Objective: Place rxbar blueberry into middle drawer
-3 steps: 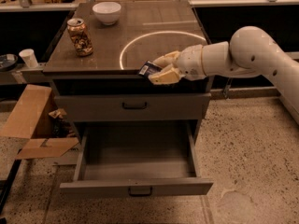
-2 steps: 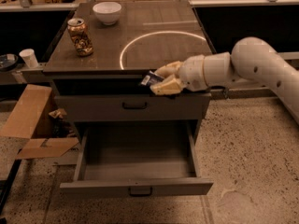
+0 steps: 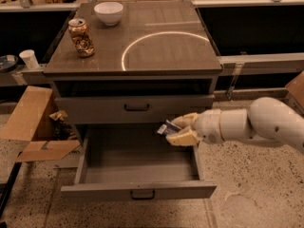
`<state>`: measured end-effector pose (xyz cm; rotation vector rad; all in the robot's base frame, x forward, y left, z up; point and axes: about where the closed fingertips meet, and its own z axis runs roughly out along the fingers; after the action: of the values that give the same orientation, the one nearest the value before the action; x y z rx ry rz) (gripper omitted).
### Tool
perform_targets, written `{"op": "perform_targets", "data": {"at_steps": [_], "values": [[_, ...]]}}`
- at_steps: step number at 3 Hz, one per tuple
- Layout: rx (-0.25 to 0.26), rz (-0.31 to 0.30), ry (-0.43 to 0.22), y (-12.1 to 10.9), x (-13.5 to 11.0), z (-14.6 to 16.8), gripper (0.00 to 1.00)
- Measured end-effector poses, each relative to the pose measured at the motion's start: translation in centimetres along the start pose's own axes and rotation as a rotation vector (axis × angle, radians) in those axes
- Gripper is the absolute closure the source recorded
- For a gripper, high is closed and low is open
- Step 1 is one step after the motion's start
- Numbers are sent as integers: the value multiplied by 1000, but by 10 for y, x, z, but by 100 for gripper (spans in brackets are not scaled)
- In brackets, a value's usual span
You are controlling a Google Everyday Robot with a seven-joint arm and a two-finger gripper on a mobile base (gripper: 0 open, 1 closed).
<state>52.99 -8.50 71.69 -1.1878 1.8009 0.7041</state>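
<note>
- The middle drawer (image 3: pixel 104 191) stands pulled wide open, its grey floor bare, so it looks ready to receive the bar.
- The gripper (image 3: pixel 172 131) hangs over the drawer's right side, towards the back, just under the closed upper drawer (image 3: pixel 95 109).
- Its pale fingers (image 3: pixel 184 137) are pinched on the rxbar blueberry (image 3: pixel 166 128), whose dark wrapper pokes out leftward over the drawer's inside.
- The bar is up in the air above the drawer floor, not yet resting on it.
- I'd judge the pick-up and carry done. What is left is a short lowering into the drawer, letting go and pulling the arm back out.
- Compared with a second ago, the gripper has dropped a good deal: then it held the bar at the cabinet's top front edge, well above the drawer, and now it sits down at the drawer's mouth.
- The arm has swung lower too, and now reaches in from the drawer's right.
- The patterned can (image 3: pixel 81 37) and white bowl (image 3: pixel 109 13), on the top well above the drawer, have not moved.
</note>
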Motion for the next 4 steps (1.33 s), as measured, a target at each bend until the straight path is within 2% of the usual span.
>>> {"op": "perform_targets", "data": {"at_steps": [1, 2, 3, 4], "values": [[-19, 21, 17, 14, 17, 4, 100], [-18, 27, 23, 12, 22, 7, 100], [-16, 85, 78, -1, 74, 36, 100], [-18, 130, 94, -22, 125, 69, 100]]}}
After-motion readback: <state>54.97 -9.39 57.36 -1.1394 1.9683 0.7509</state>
